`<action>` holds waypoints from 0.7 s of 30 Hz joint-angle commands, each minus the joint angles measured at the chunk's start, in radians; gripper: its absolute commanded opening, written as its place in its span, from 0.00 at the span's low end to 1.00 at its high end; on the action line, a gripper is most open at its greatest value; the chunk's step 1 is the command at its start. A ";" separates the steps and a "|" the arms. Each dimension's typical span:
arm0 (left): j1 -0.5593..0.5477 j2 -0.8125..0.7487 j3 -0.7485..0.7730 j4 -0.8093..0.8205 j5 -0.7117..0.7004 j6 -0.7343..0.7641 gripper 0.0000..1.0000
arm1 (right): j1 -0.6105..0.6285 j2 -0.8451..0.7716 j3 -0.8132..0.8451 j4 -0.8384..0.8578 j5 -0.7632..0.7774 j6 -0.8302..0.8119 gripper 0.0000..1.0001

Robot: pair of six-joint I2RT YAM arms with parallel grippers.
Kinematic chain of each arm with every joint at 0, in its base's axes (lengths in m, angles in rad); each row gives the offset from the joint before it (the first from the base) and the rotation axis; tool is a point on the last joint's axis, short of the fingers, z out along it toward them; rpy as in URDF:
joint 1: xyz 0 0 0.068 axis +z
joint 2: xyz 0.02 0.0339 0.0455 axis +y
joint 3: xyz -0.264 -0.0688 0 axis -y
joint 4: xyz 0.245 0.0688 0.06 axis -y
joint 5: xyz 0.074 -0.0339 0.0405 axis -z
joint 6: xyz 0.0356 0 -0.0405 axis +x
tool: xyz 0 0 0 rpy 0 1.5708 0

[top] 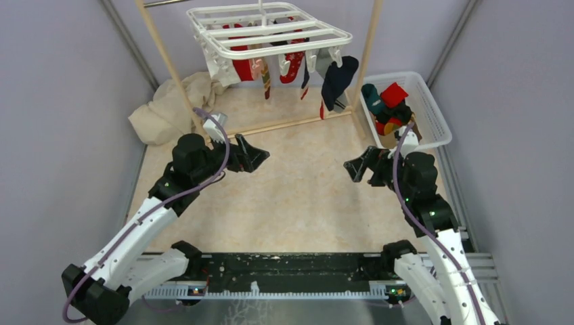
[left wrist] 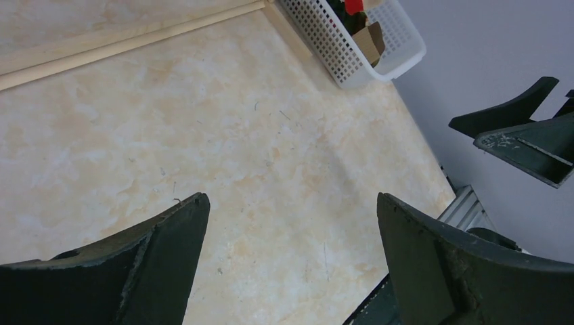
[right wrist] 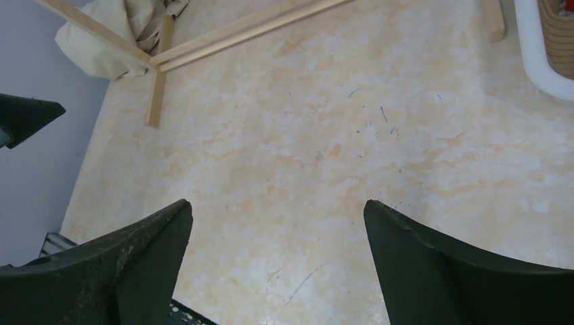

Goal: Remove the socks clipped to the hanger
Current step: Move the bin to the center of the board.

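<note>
White plastic hanger (top: 271,30) hangs well beyond both claws, toward the back wall, with socks (top: 292,64) clipped beneath it. Left claw (top: 256,157): jaws spread wide, nothing between them, held above the bare table (top: 298,203). Right claw (top: 353,169): jaws likewise spread and empty, facing the left claw across the table. Basket (top: 436,115) sits just beyond the right claw, on its outer side. Beige cloth (top: 166,108) lies beyond the left claw, beside a wooden pole (top: 166,61).
</note>
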 commanded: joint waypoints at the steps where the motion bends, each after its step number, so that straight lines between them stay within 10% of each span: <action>1: -0.003 -0.030 -0.012 0.030 0.019 -0.040 0.99 | 0.009 -0.013 0.030 0.010 0.018 -0.023 0.98; 21: -0.003 -0.018 0.008 -0.041 0.001 -0.040 0.99 | 0.008 0.028 0.073 -0.023 0.062 -0.061 0.98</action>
